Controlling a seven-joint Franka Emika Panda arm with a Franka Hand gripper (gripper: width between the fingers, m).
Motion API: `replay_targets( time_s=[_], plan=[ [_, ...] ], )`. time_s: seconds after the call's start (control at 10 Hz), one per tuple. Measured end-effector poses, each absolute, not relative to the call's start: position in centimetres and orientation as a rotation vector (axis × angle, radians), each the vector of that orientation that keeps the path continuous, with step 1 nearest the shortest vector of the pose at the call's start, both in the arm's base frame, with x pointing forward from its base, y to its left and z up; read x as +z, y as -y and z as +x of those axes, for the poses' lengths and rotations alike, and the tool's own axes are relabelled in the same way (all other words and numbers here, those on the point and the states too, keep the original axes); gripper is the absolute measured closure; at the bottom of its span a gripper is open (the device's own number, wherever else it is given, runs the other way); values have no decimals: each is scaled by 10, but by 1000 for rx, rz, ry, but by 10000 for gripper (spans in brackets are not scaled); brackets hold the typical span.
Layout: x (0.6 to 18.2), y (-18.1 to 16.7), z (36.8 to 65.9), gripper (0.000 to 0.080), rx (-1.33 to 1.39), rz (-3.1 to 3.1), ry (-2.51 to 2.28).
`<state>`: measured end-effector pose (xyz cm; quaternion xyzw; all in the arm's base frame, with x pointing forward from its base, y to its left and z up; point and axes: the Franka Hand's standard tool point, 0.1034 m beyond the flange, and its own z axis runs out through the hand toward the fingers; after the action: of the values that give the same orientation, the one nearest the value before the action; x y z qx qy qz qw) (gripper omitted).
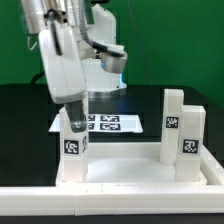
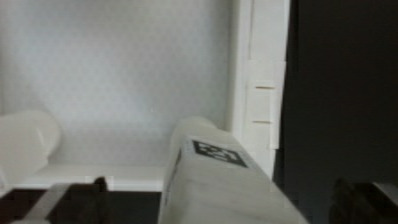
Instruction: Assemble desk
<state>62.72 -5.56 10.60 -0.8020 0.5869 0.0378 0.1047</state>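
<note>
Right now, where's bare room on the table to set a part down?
Free: black table at the exterior view's left, and behind the marker board. Crowded: tabletop with four upright legs; gripper over the leg.

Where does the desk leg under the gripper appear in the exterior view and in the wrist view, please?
Exterior view: the leg stands upright at that view's left, under the gripper.
Wrist view: the same leg rises close to the camera.
Shared landmark: its square tag, also.
</note>
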Motion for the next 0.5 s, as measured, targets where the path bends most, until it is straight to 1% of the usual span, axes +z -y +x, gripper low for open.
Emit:
replay_targets(
  time_s=[0.1,0.4,0.5],
  plan=[
    [105,59,628,155,54,-2397,-1685],
    [103,61,627,150,27,-2547,-1461],
    [103,67,628,150,-25,-2729,-1180]
  ],
)
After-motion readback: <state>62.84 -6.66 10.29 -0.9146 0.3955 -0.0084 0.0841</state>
